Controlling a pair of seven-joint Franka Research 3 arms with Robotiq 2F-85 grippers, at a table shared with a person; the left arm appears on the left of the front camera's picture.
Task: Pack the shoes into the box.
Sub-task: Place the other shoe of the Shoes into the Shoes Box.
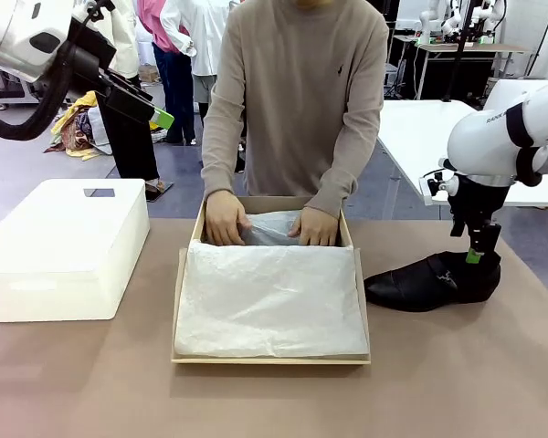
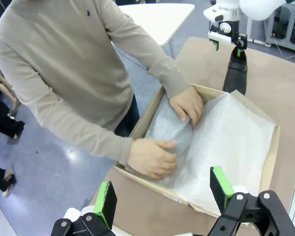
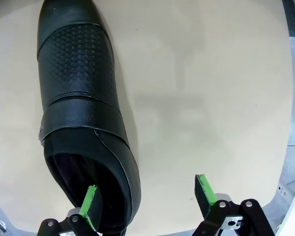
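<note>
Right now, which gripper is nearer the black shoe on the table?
Right. The right gripper is open at the heel of the shoe; the left gripper hangs high, across the box from it.

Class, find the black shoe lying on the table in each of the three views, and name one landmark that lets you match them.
Front view: the shoe lies on the table, right of the box, toe toward it.
Left wrist view: upper right, beyond the box's far corner.
Right wrist view: left half of the picture, toe at the top.
Shared landmark: the right gripper, open at the shoe's heel end.
</note>
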